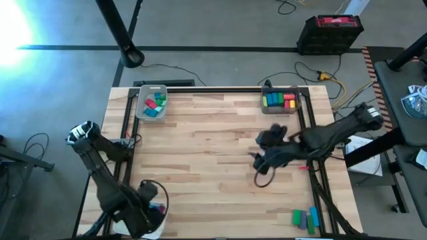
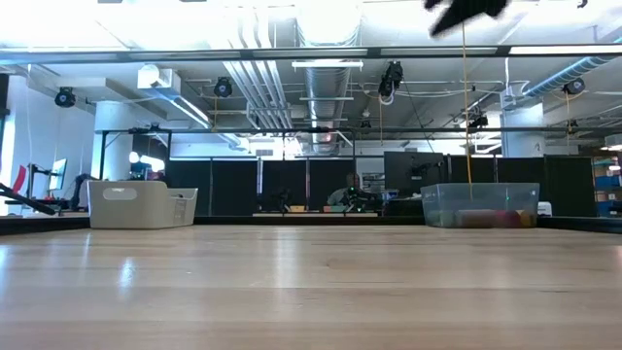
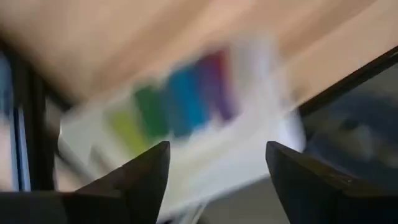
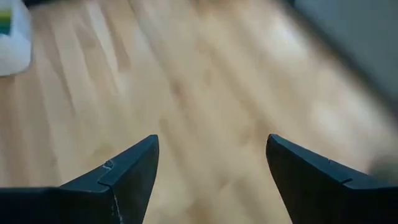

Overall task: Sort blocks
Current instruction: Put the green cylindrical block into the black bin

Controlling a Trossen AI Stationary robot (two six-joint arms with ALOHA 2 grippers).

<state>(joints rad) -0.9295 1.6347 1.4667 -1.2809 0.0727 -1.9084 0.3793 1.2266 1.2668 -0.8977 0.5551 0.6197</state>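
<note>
On the pale wooden table [image 1: 213, 153], small coloured blocks [image 1: 305, 219] lie at its near right corner, while the right gripper [image 4: 211, 171] hovers mid-table, jaws apart and empty, as is the left gripper [image 3: 217, 177], so a hurried descent might scatter them.

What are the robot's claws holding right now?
Nothing. The left claw is open with only a tray of blocks beyond it. The right claw is open over the bare table.
</note>
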